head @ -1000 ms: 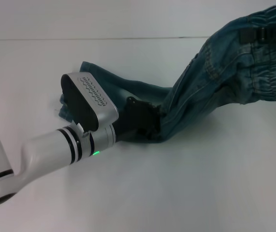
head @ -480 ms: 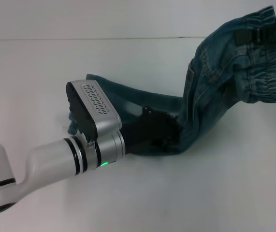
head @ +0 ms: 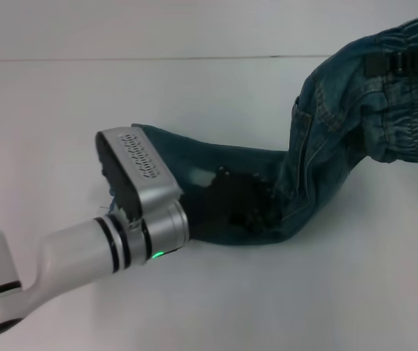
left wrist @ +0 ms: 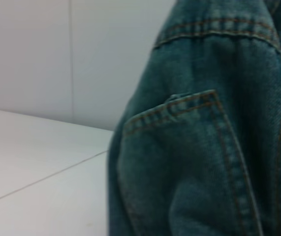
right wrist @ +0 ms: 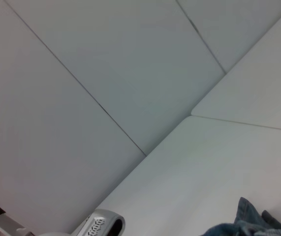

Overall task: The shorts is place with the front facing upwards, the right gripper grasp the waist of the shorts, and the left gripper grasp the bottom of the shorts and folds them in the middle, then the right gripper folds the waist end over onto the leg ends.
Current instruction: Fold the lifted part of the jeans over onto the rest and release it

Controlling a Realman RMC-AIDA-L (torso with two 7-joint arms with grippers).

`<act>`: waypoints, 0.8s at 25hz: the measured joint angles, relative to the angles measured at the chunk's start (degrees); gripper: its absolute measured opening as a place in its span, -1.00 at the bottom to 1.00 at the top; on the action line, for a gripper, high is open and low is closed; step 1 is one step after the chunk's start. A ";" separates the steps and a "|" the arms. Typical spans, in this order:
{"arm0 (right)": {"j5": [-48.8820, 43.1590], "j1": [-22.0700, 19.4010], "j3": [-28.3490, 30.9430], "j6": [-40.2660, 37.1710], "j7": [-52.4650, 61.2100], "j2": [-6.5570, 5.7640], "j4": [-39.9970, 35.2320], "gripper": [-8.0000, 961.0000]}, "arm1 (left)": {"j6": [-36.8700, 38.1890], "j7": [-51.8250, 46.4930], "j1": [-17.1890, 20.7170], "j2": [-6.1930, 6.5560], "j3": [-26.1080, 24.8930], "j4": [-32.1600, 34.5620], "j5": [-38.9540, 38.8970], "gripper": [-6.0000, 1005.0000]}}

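The shorts (head: 318,146) lay stretched across the white desk (head: 282,300), running from the middle toward its far right corner. The leg part rested flat on the surface near the centre, while the waist end rose off the desk at the far right, lifted and bunched. There the right gripper (head: 402,60) was clamped on the waist of the shorts (head: 406,117), its black body reaching in from the right edge and the gathered elastic band hanging in folds below it. The left gripper (head: 241,208) sat low over the desk's middle, at the end of a silver arm (head: 84,252) coming from the near left corner with a green light showing on its wrist. Its black claw was pressed into the dark denim of the leg part; its fingers were shut, but whether they held any of the cloth could not be told from these views, since the fabric and the claw merged in shadow. The left wrist view showed denim close up, with a stitched patch pocket (left wrist: 179,162) hanging upright beside bare desk. The right wrist view showed mostly wall panels and the desk's far edge, with a small bit of blue denim at the frame's margin.
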 joint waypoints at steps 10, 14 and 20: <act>-0.17 -0.62 -0.08 1.24 -0.69 -0.25 -0.37 -0.76 | 10.10 -0.40 13.21 0.27 -12.53 10.29 -0.49 -0.99; -0.17 -0.27 -0.80 2.49 -0.78 -0.22 -0.03 -0.76 | 14.80 -1.82 17.71 0.39 -18.18 13.56 -0.51 -0.99; -0.11 3.67 -6.88 6.99 -1.51 1.70 2.08 -0.76 | 19.24 -2.02 22.30 0.67 -25.71 15.44 -0.60 -0.99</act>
